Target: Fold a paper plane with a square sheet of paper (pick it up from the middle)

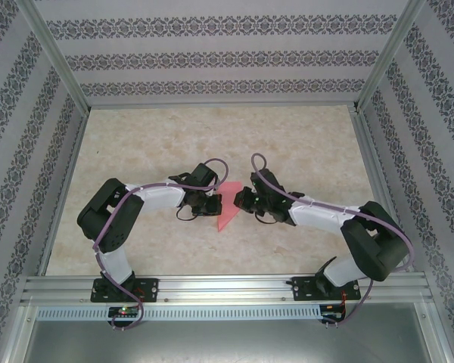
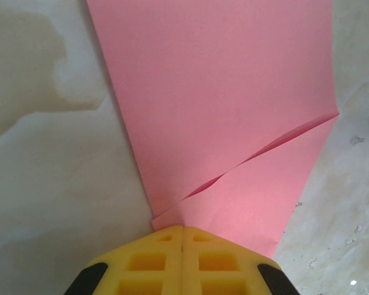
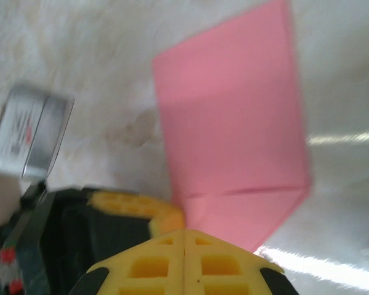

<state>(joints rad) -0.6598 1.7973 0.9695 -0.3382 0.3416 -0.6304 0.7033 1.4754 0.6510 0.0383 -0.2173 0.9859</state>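
The pink-red sheet of paper (image 1: 225,208) lies folded on the table between both grippers, tapering to a point toward the near edge. In the left wrist view the paper (image 2: 221,92) shows a creased flap across its near end. My left gripper (image 2: 182,228) is shut, its yellow fingertips meeting over the paper's near edge. My right gripper (image 3: 184,231) is also shut, with its tips in the air above the paper (image 3: 234,117). It is moving a short way from the left gripper's yellow finger (image 3: 149,211). From above, the left gripper (image 1: 214,203) and right gripper (image 1: 239,201) face each other across the paper.
The marbled tabletop (image 1: 212,136) is boxed in by patterned walls and aluminium posts. A metal rail (image 1: 227,286) runs along the near edge where both arm bases are bolted. The left arm's black body (image 3: 61,246) crowds the lower left of the right wrist view.
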